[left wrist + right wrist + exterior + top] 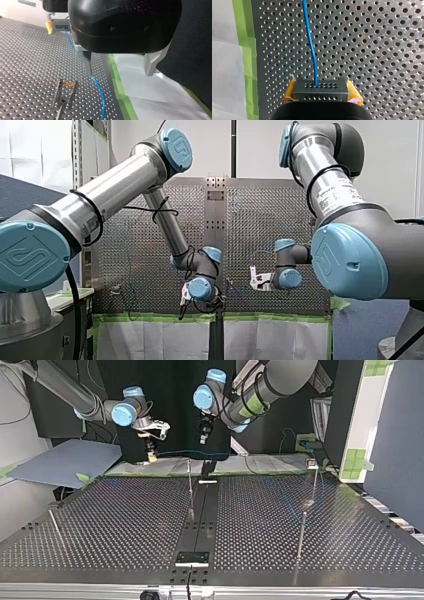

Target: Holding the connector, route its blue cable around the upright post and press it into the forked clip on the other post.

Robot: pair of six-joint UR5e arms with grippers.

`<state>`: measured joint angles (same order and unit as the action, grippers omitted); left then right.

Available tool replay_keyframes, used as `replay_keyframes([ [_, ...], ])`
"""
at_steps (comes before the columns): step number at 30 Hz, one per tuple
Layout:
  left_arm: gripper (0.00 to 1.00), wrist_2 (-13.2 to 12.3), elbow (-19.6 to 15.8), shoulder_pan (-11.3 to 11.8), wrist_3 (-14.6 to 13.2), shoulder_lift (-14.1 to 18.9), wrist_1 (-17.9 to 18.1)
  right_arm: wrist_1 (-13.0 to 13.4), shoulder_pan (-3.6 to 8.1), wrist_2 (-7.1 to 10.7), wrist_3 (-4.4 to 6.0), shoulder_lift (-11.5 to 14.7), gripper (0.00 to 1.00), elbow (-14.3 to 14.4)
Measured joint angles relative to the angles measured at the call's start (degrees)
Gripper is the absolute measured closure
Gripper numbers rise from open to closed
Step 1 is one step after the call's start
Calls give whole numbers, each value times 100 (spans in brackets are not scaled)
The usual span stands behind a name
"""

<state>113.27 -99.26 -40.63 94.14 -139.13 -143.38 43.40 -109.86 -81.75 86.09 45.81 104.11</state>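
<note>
The connector point(320, 88) is clamped in the right pincer point(321, 96); the left pincer point(119, 67) is spread, empty. The cable point(310, 37) ahead must next be routed.

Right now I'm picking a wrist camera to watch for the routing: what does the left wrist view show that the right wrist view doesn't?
Only the left wrist view shows the forked clip, beside the blue cable, and my left pincer open and empty. Only the right wrist view shows both yellow pads of my right pincer shut on the connector, and the cable entering its face. Both show the cable, the connector, the perforated table and the green tape.
</note>
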Motion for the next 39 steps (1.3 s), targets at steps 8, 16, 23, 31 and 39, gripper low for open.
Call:
replay_keyframes([
  [8, 0, 101, 5, -5, 241, -1, 375, 66, -27, 128, -64, 106, 100, 154],
  [16, 0, 114, 5, -10, 436, -2, 369, 140, -40, 149, 62, 267, 100, 231],
  [23, 0, 125, 67, 20, 688, -5, 371, 170, -84, 215, 63, 275, 100, 273],
  [31, 0, 138, 189, 55, 1062, -76, 385, 271, -112, 278, 59, 276, 100, 363],
  [39, 0, 23, 459, 142, 1393, -204, 334, 309, -146, 309, 66, 276, 100, 386],
])
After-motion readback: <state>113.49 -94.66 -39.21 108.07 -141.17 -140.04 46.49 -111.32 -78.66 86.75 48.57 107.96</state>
